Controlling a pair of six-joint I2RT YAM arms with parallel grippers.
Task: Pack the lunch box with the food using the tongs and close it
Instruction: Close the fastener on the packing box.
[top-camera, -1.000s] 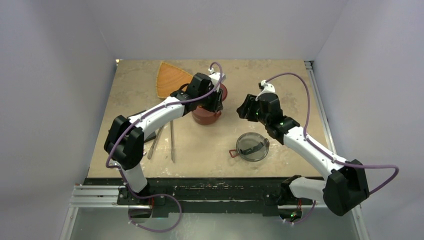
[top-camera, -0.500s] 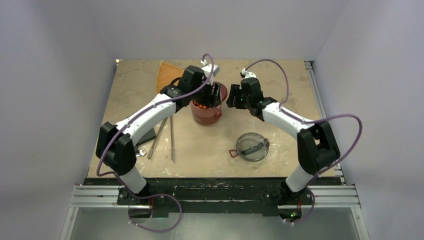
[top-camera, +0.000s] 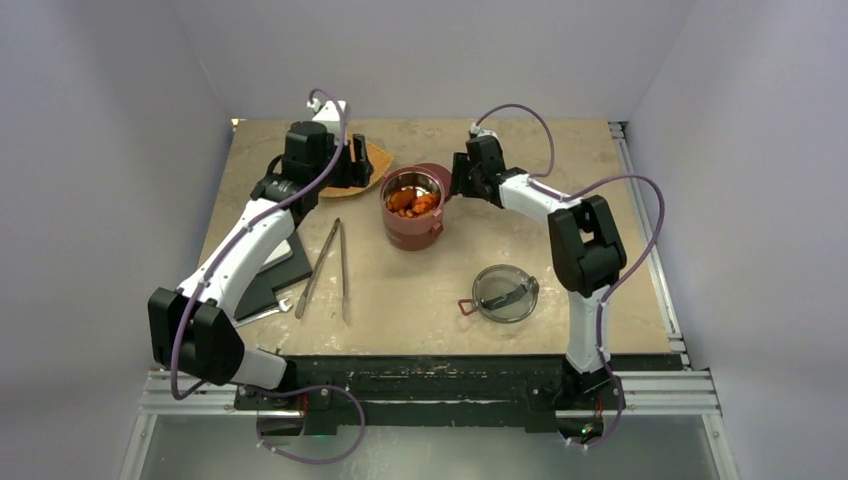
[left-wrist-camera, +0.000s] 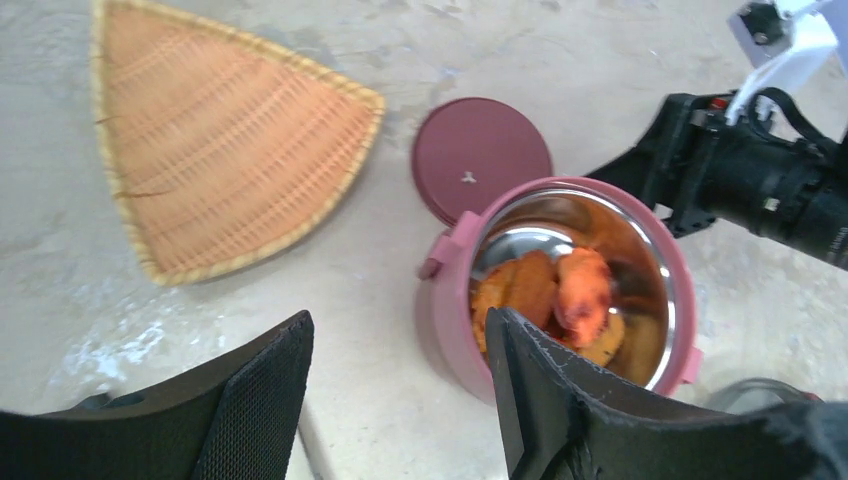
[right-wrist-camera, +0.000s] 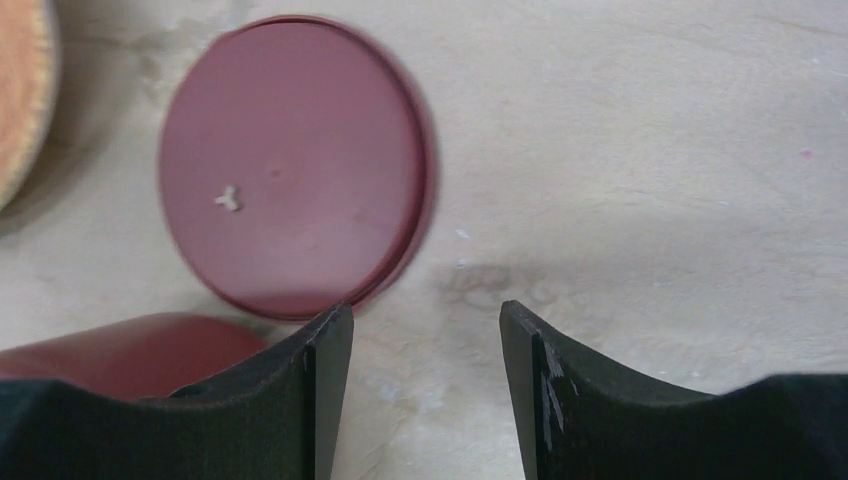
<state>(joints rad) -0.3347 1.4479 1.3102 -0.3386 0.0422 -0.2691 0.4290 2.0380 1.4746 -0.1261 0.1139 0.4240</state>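
Note:
The dark-red lunch box (top-camera: 410, 234) stands at the table's middle back with its top bowl uncovered, and orange and red food (top-camera: 412, 201) lies in it. In the left wrist view the same box (left-wrist-camera: 450, 320) and food (left-wrist-camera: 560, 295) sit to the right. My left gripper (top-camera: 358, 162) (left-wrist-camera: 400, 340) is open and empty, to the box's left, over the tray's edge. My right gripper (top-camera: 458, 180) (right-wrist-camera: 425, 320) is open and empty, close by the box's right rim. A flat dark-red disc lid (right-wrist-camera: 295, 165) (left-wrist-camera: 480, 160) lies on the table behind the box. The tongs (top-camera: 343, 275) lie on the table, left of centre.
An orange fan-shaped tray (left-wrist-camera: 220, 150) lies at the back left, mostly under my left wrist. A smoky clear lid (top-camera: 505, 292) rests at the front right. A short wrench (top-camera: 280, 305) and a black plate (top-camera: 272, 272) lie under the left arm.
My left gripper has opened and drawn away left from over the lunch box, uncovering the food. The right arm has stretched back and left, up to the box's right side.

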